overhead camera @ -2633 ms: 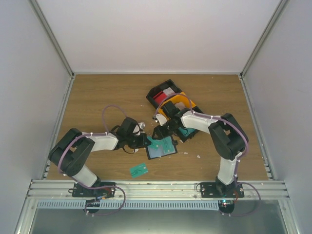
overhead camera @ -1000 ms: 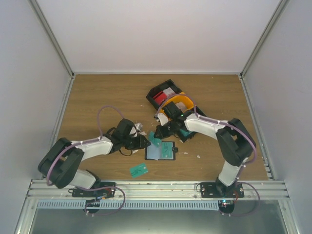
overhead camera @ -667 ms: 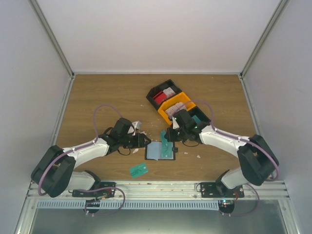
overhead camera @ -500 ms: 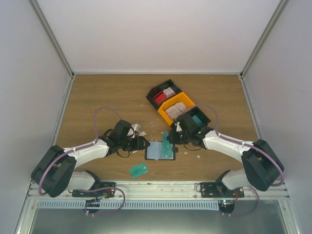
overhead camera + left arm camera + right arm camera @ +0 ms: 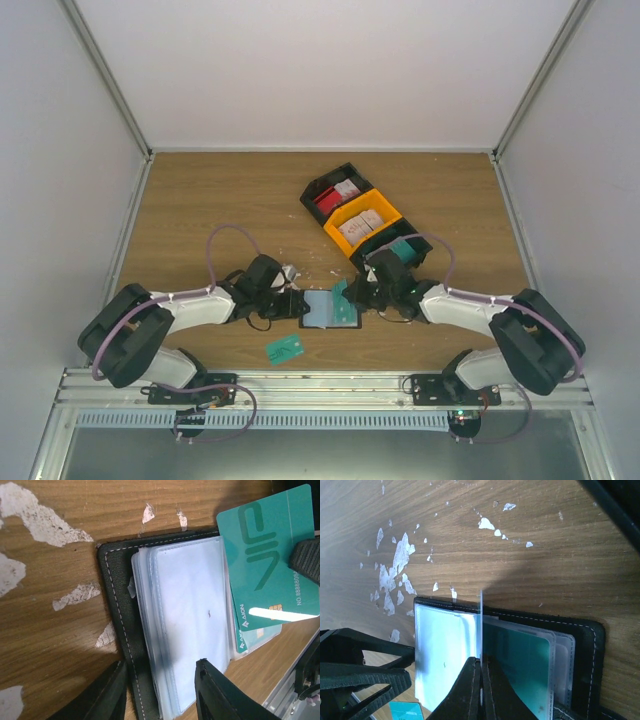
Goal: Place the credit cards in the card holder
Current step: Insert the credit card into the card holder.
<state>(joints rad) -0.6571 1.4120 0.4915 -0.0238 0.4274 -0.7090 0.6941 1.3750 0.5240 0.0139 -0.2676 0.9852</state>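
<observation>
The card holder [image 5: 322, 311] lies open on the wood, its clear sleeves up. In the right wrist view my right gripper [image 5: 481, 680] is shut on a teal credit card [image 5: 481, 625], seen edge-on and standing upright over the middle of the card holder [image 5: 585, 645]. Another teal card [image 5: 520, 665] sits inside a sleeve. In the left wrist view the held card [image 5: 270, 565] hangs over the holder's far side. My left gripper [image 5: 160, 695] is open; one finger is beside the holder's black stitched edge [image 5: 117, 615] and the other over the sleeves. A third teal card [image 5: 285, 348] lies loose on the table.
Behind the holder stands a row of bins: a black bin [image 5: 318, 187] with red and white cards, a yellow bin [image 5: 385, 207] with whitish cards, and a black bin [image 5: 418, 240] with teal ones. White crumbs [image 5: 395, 570] are scattered over the wood.
My right arm has shifted a little sideways and turned, keeping the teal card over the holder. My left gripper widened, then narrowed, at the holder's left edge.
</observation>
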